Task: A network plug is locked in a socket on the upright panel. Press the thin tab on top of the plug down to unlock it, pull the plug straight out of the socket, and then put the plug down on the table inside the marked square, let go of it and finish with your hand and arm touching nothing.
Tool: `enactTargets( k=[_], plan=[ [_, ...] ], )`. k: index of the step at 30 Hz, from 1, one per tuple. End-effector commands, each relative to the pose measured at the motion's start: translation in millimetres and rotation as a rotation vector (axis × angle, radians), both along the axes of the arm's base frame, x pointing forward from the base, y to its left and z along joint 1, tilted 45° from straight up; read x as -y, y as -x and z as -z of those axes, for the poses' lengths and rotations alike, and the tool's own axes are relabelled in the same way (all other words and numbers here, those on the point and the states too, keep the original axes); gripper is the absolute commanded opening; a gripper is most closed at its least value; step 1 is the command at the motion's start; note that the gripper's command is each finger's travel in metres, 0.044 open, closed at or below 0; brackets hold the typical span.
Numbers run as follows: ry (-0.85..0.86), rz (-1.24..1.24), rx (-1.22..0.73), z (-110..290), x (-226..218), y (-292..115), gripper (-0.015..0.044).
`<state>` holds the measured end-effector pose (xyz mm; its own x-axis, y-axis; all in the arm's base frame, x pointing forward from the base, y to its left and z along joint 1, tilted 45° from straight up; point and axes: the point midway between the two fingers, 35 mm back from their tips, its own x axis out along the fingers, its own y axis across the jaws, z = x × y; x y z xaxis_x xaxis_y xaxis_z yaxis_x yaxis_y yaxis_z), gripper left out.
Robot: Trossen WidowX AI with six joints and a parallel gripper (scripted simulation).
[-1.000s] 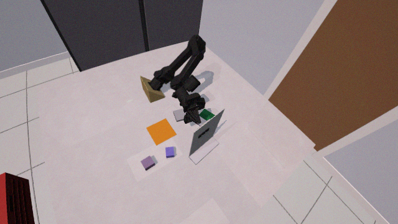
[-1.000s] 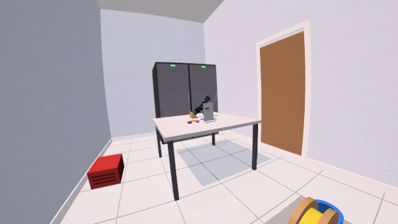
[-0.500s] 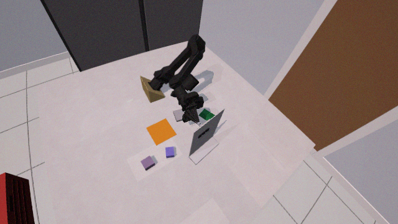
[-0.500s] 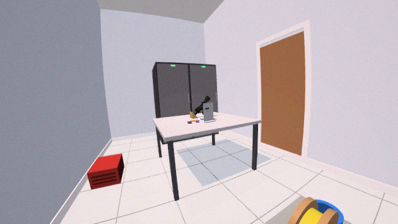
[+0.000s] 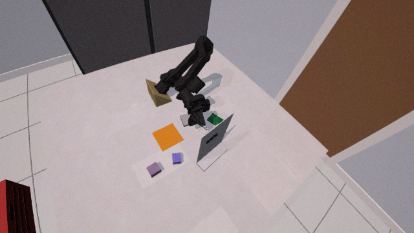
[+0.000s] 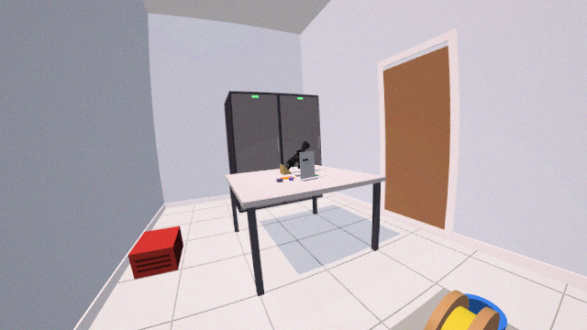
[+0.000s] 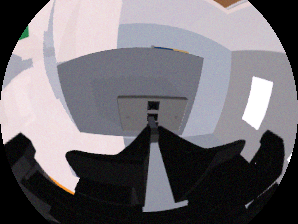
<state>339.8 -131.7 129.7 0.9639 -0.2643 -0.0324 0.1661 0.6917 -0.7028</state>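
Hand (image 5: 203, 125) clamped on the plug (image 7: 153, 120) at the panel (image 5: 211, 142). Keep tab depressed; withdraw straight, no twist.

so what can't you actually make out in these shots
- Plug: in the top view the claw covers it, shut on something by the upright panel; the wrist view shows only a small dark piece at the fingertips.
- Tab: too small in every view to tell whether it is pressed.
- Exterior view: the table items are too small; the panel hides the claw.
- Marked square: which patch it is cannot be told.
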Motion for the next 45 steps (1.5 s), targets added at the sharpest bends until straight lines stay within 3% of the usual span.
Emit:
enactTargets(
  k=[1, 34, 45],
  plan=[
    [0.008, -0.001, 0.002, -0.6, 0.1, 2.6, 0.0],
    [0.0, 0.0, -0.001, 4.8, 0.2, 21.4, 0.0],
    [0.004, 0.0, -0.001, -11.1, 15.8, 30.8, 0.0]
  ],
)
